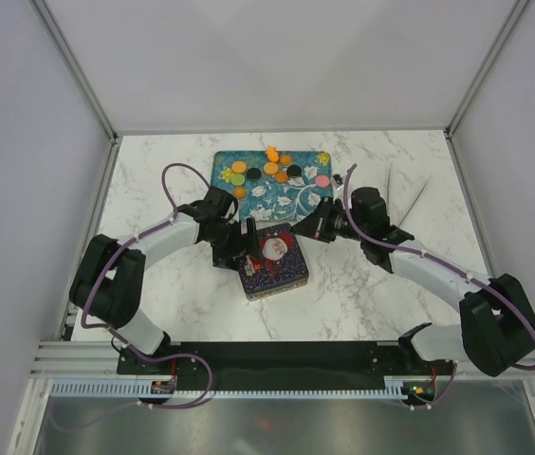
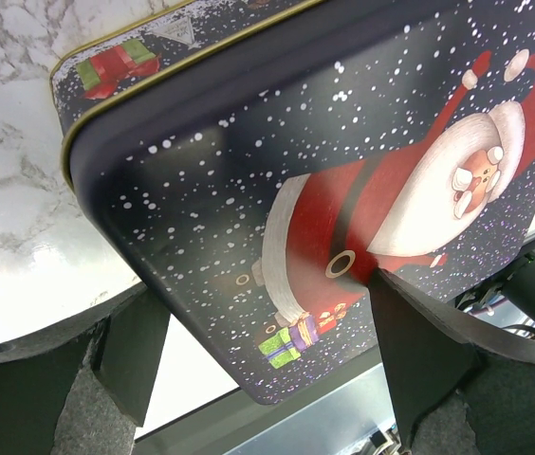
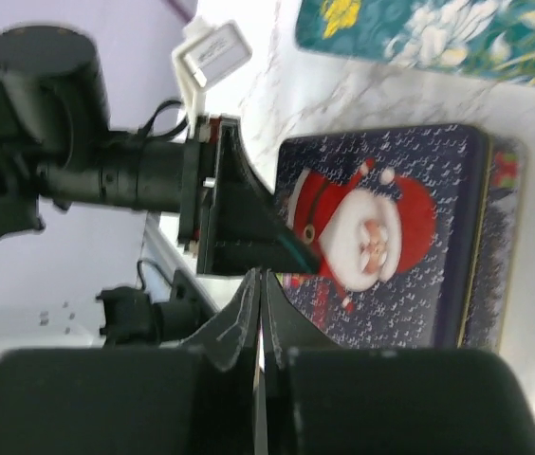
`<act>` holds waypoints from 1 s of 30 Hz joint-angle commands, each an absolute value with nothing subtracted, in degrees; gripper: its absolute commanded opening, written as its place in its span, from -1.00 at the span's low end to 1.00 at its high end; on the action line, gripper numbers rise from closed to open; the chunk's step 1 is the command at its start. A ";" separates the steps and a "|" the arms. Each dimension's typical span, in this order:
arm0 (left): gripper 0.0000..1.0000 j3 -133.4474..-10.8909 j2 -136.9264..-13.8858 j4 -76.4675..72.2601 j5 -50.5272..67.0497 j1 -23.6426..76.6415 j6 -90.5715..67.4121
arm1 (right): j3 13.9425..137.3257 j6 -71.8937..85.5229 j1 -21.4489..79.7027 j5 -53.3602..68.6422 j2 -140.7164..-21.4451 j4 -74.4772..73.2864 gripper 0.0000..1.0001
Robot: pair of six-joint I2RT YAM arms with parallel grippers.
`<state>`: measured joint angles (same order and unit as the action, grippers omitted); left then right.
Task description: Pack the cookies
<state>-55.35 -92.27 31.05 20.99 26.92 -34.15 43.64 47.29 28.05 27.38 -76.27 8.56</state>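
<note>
The cookies point(image 1: 271, 169) are small orange, green, black, pink and yellow discs lying on the teal floral tray point(image 1: 282, 197) at the back of the table. In front of the tray sits a dark Santa tin point(image 1: 275, 263) with its lid point(image 2: 249, 190) on. My left gripper point(image 1: 239, 248) stands wide around the tin's near corner point(image 2: 249, 389). One of its fingers point(image 2: 125, 351) is against the lid's edge and the other overlaps the lid. My right gripper point(image 1: 321, 226) hovers at the tin's far right side. Its tips point(image 3: 259, 277) are pressed together and hold nothing.
The marble table ends at white walls on three sides. A white pointed shape point(image 1: 406, 192) lies to the right of the tray, with a small dark object point(image 1: 340, 177) at the tray's right edge. In the right wrist view the tray's edge point(image 3: 419, 28) shows beyond the tin point(image 3: 391, 237).
</note>
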 commanded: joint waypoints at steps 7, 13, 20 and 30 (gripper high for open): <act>0.80 -55.28 -95.45 30.50 14.33 27.07 -30.59 | 24.54 62.92 32.08 34.98 -85.74 49.34 -1.00; 0.79 -55.37 -95.36 30.59 13.71 27.07 -30.32 | 17.94 61.70 31.99 33.40 -96.93 58.52 -1.00; 0.79 -55.28 -94.92 30.85 13.10 27.07 -30.06 | 21.00 57.84 31.90 32.00 -92.12 48.10 -1.00; 0.85 -56.07 -92.99 31.46 12.92 27.07 -29.62 | 42.79 37.36 31.99 10.38 -69.62 -7.71 -1.00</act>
